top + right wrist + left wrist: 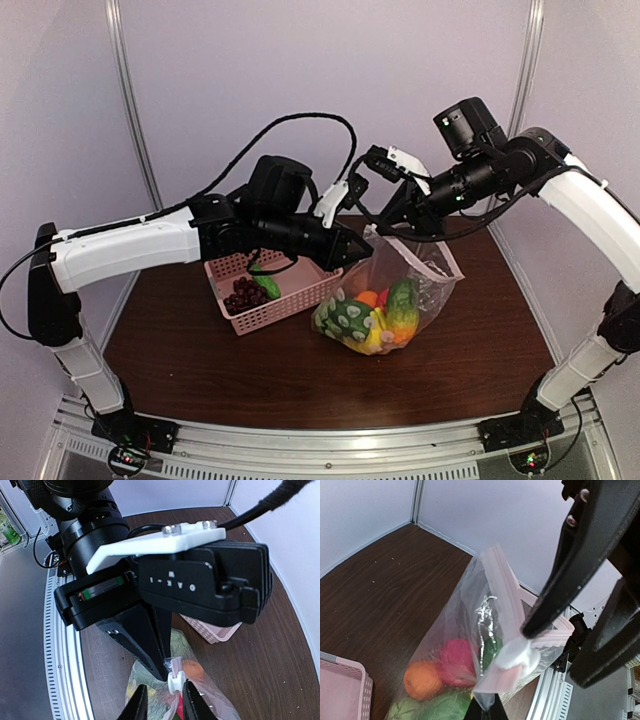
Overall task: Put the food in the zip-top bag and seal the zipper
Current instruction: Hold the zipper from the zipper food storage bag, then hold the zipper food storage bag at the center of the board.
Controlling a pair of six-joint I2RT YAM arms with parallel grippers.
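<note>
The zip-top bag [425, 285] hangs lifted at its mouth, its belly on the table. It holds food: an orange [422, 680], a red apple [455, 662], green pieces [403, 305] and yellow ones [378, 335]. My left gripper [485, 711] is shut on the bag's mouth corner, also seen in the top view [357, 250]. The zipper [502, 585] runs up from there. Its white slider [175, 682] sits between the tips of my right gripper [162, 705], whose jaws stand apart with one finger touching it. Grapes [243, 295] and a cucumber [268, 287] lie in the basket.
The pink lattice basket [300, 300] stands left of the bag, under my left arm. The two grippers [385, 225] meet tip to tip above the bag. White walls close the back and sides; the metal rail [330, 450] runs along the near edge.
</note>
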